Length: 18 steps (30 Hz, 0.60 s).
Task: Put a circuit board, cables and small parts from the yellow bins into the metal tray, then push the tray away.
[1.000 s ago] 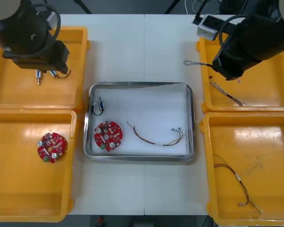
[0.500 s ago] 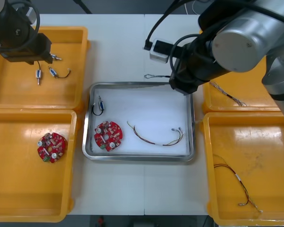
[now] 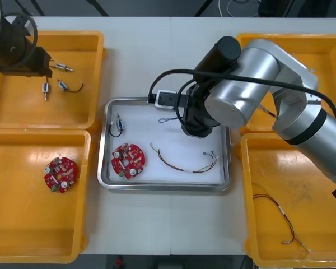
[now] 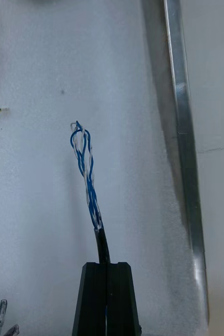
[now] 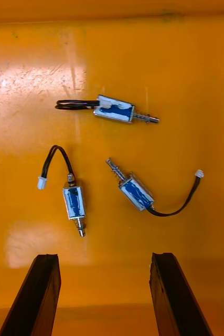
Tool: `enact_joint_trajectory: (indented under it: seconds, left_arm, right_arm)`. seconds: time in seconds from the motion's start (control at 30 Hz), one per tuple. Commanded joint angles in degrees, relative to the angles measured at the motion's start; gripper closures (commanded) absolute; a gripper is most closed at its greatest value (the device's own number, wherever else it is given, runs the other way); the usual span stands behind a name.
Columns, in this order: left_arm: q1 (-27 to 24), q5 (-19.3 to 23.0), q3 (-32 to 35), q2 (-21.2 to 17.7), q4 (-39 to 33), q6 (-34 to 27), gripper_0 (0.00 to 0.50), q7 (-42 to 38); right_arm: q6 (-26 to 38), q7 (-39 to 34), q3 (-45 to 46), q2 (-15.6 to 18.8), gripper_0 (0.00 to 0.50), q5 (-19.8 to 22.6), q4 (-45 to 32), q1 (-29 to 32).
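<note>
My right gripper (image 4: 107,265) is shut on the black-sleeved end of a twisted blue and white cable (image 4: 86,168), which hangs over the white inside of the metal tray (image 4: 181,131). In the front view the cable's free end (image 3: 165,119) shows over the far half of the tray (image 3: 226,168), beside the right arm. In the tray lie a round red circuit board (image 3: 127,161), a red and yellow cable (image 3: 185,162) and a small metal part (image 3: 116,124). My left gripper (image 5: 104,257) stands open above three small metal parts (image 5: 136,191) in the far left yellow bin (image 3: 95,73).
The near left bin (image 3: 22,224) holds another red circuit board (image 3: 61,174). A dark cable (image 3: 280,216) lies in the near right bin (image 3: 257,246), and one more cable (image 3: 269,112) in the far right bin. The right arm's bulk covers the tray's far right corner.
The right arm has swung from the far right bin over to the tray, carrying the blue and white cable. The left arm has drawn back toward the far left corner.
</note>
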<state>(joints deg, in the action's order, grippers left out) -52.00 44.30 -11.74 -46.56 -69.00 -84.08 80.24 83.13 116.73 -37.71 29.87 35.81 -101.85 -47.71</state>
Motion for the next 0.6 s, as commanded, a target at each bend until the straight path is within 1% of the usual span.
enact_joint_trajectory:
  seconds: [0.03, 0.2, 0.37, 0.4, 0.43, 0.47, 0.5, 0.53, 0.57, 0.6]
  left_arm:
    - [-2.6, -0.4, 0.8, -1.4, 2.5, 2.5, 0.0, 4.0]
    - [-2.6, -1.4, -1.9, -0.8, 3.9, 6.1, 0.0, 3.9]
    - [-2.6, -2.5, -2.2, 0.6, 6.3, 8.2, 0.0, 4.2]
    - [-2.6, -3.1, -2.1, 1.3, 7.4, 9.3, 0.0, 4.4]
    - [-2.6, -3.1, -2.1, 1.3, 7.4, 9.3, 0.0, 4.4]
    - [-2.6, -3.6, -2.2, 1.8, 8.5, 10.2, 0.0, 4.6]
    - [-2.6, -3.9, -2.2, 2.0, 8.8, 10.5, 0.0, 4.6]
    - [-2.6, -4.2, -2.3, 2.3, 9.4, 11.1, 0.0, 4.7]
    - [-2.5, -4.3, -2.4, 2.5, 9.7, 11.4, 0.0, 4.7]
    - [-2.6, -4.7, -2.4, 3.0, 10.4, 12.2, 0.0, 4.8]
  right_arm:
    - [-2.3, 1.4, -3.9, -1.3, 0.5, -1.4, 3.2, -0.1]
    - [-4.6, 1.8, -5.1, -2.4, 0.5, -1.4, 8.1, -0.1]
    - [-4.9, 1.5, -5.1, -3.1, 0.5, -1.1, 9.5, -0.1]
    - [-5.0, 1.1, -5.1, -3.1, 0.468, -0.9, 9.3, -0.1]
    - [-5.0, 1.1, -5.1, -3.1, 0.468, -0.9, 9.3, -0.1]
    - [-4.9, 0.8, -5.1, -3.0, 0.384, -0.9, 9.3, -0.1]
    - [-4.9, 0.7, -5.1, -3.1, 0.323, -1.0, 9.2, -0.1]
    - [-4.9, 0.4, -4.9, -3.0, 0.323, -1.1, 8.8, -0.1]
    - [-4.9, 0.4, -4.8, -3.0, 0.028, -1.1, 8.7, -0.1]
    - [-4.8, 0.1, -4.6, -3.0, 0.0, -1.2, 8.1, -0.1]
